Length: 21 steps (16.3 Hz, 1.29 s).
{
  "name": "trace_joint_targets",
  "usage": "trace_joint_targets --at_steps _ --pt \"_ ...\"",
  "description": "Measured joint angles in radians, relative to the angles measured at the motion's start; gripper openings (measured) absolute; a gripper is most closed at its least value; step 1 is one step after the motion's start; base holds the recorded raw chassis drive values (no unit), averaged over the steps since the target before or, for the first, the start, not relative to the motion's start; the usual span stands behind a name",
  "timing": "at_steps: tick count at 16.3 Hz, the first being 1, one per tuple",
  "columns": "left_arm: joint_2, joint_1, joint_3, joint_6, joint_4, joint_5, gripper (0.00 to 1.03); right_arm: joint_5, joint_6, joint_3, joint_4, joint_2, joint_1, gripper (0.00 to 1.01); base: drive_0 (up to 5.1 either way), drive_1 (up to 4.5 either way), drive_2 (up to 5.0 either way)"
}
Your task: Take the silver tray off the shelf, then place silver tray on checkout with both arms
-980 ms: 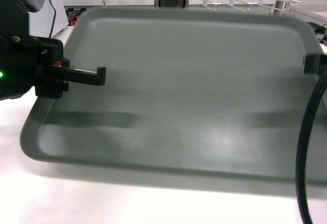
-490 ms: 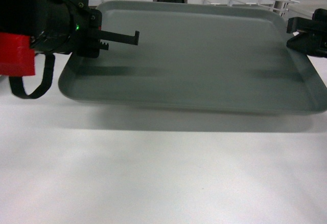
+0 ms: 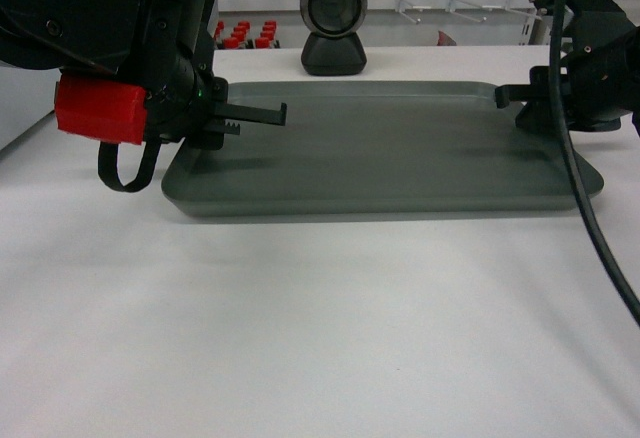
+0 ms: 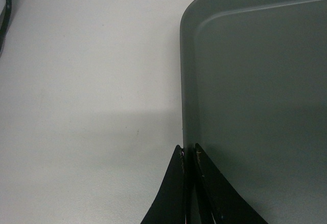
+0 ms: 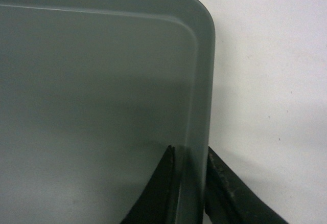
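The silver tray (image 3: 380, 148) lies level and low over the white checkout (image 3: 320, 318), in front of the black scanner (image 3: 334, 23); whether its bottom rests fully on the counter I cannot tell. My left gripper (image 3: 262, 118), on the arm with the red block, is shut on the tray's left rim. The left wrist view shows this gripper (image 4: 189, 150) pinching the rim of the tray (image 4: 255, 81). My right gripper (image 3: 515, 98) is slightly open around the right rim. In the right wrist view its jaws (image 5: 190, 155) straddle the tray's edge (image 5: 202, 81). The store shelves are visible behind the counter.
White store racks with hooks (image 3: 450, 3) stand behind the counter, with small red items (image 3: 240, 33) at the back left. A black cable (image 3: 590, 218) hangs from the right arm across the counter's right side.
Both arms have carried the tray away from the camera and down. It was tilted and filled the view; now it sits level and low over the counter.
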Motion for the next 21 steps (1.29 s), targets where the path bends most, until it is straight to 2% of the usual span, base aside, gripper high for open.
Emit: trace_joint_targets --at_steps 5,10,11,16,17,18,21 --pt "0.000 -0.005 0.021 0.000 -0.011 -0.001 0.20 -0.012 -0.022 0.000 0.037 0.000 0.006 0.34 0.0 0.00 0.0" --pt "0.000 -0.006 0.029 -0.004 -0.011 0.002 0.29 -0.023 -0.028 -0.001 0.070 0.000 0.008 0.43 0.0 0.00 0.0" --pt "0.000 -0.007 0.032 -0.011 -0.011 0.005 0.35 -0.031 -0.029 -0.001 0.077 0.000 0.010 0.49 0.0 0.00 0.0" --pt "-0.008 -0.007 0.033 -0.030 0.005 0.013 0.80 -0.055 -0.026 -0.016 0.114 -0.019 0.013 0.94 0.0 0.00 0.0" --pt "-0.021 -0.007 0.033 -0.033 0.013 0.021 0.89 -0.056 -0.021 -0.022 0.117 -0.036 0.012 1.00 0.0 0.00 0.0" --pt "-0.040 -0.007 0.033 -0.042 0.016 0.032 0.96 -0.060 -0.017 -0.030 0.128 -0.052 0.011 0.98 0.0 0.00 0.0" --pt "-0.186 -0.009 0.006 -0.052 0.113 0.060 0.98 -0.093 0.057 -0.119 0.284 -0.188 0.002 0.98 0.0 0.00 0.0"
